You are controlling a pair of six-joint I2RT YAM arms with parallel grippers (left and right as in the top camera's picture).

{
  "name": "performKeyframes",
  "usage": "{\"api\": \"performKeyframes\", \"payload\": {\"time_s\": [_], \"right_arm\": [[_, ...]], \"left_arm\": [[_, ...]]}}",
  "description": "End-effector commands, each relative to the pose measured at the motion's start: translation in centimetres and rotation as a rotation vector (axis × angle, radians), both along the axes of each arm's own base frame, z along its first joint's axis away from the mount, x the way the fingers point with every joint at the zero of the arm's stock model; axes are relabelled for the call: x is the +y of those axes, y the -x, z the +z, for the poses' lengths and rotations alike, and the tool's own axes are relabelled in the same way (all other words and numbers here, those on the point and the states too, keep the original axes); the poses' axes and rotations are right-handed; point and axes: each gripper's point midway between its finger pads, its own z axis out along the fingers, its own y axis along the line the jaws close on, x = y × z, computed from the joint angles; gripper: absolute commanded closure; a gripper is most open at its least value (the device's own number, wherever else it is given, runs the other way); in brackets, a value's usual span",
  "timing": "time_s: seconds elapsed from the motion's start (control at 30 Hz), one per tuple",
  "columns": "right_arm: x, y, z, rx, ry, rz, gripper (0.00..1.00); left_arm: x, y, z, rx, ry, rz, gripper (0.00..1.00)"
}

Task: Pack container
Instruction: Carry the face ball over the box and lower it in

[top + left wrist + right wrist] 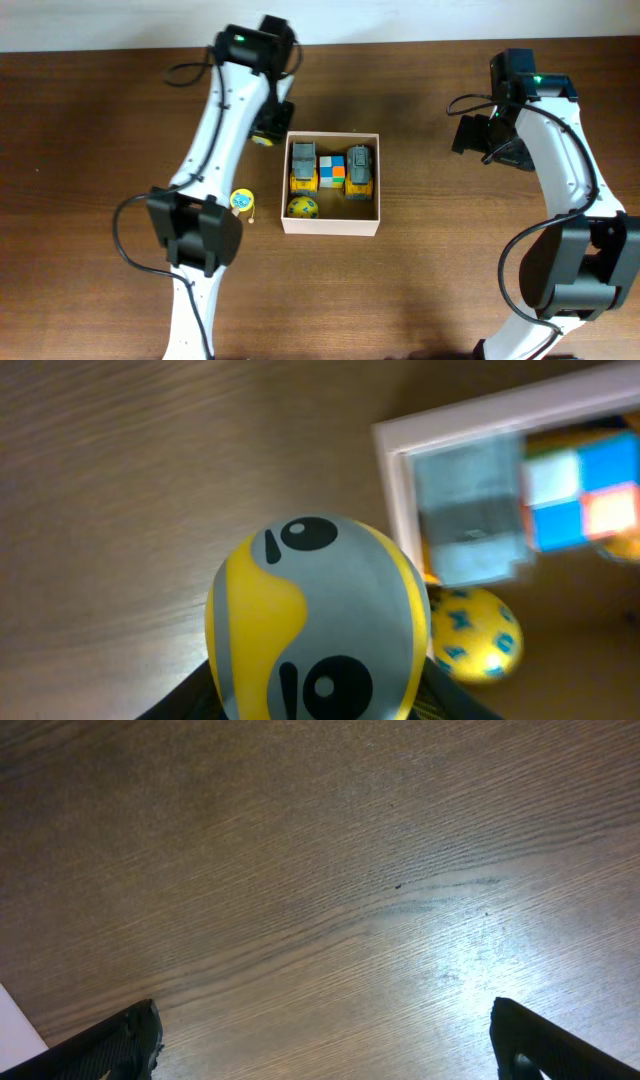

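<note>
The container (331, 227) is a square white box with a tan inside, at the table's middle. It holds two grey-and-yellow toy trucks (303, 166) (360, 170), a coloured cube (332, 170) and a yellow ball (303, 208). My left gripper (266, 132) hangs just outside the box's far left corner, shut on a yellow-and-grey round toy with black eyes (315, 625). The left wrist view shows the box corner (398, 445), a truck (470, 510), the cube (578, 490) and the ball (470, 632). My right gripper (325, 1040) is open and empty above bare wood, right of the box (482, 135).
A small round yellow-and-blue toy (241, 202) lies on the table just left of the box. The dark wooden tabletop (450, 270) stretches around the box. A white strip runs along the far edge (100, 25).
</note>
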Motion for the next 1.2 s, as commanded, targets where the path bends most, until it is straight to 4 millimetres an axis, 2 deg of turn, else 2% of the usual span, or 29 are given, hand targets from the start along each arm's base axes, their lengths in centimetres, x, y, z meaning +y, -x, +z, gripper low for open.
{"api": "performKeyframes", "payload": {"time_s": [0.0,0.03,0.37,0.53,0.67,0.8,1.03,1.17], "right_arm": [[-0.3,0.1,-0.1,0.004,0.008,-0.013,0.01],[-0.3,0.1,-0.2,0.004,0.007,-0.013,0.01],[-0.3,0.1,-0.2,0.004,0.007,-0.013,0.01],[-0.3,0.1,-0.2,0.004,0.007,-0.013,0.01],[-0.3,0.1,-0.2,0.004,0.007,-0.013,0.01],[-0.3,0.1,-0.1,0.004,0.008,-0.013,0.01],[-0.3,0.1,-0.2,0.004,0.007,-0.013,0.01],[-0.3,0.1,-0.2,0.004,0.007,-0.013,0.02]], "left_arm": [[-2.4,0.7,0.5,0.001,0.02,-0.139,0.54],[-3.5,1.1,0.4,0.008,0.033,-0.188,0.54],[-9.2,4.0,0.4,0.048,0.123,-0.333,0.53],[-11.1,5.3,0.3,0.069,0.153,-0.371,0.54],[-12.0,6.3,-0.3,0.094,0.146,-0.397,0.53],[-12.3,7.8,-1.7,0.153,0.12,-0.416,0.53],[-11.6,10.2,-4.6,0.273,0.067,-0.422,0.53],[-11.2,10.9,-5.4,0.313,0.053,-0.42,0.53]]}}
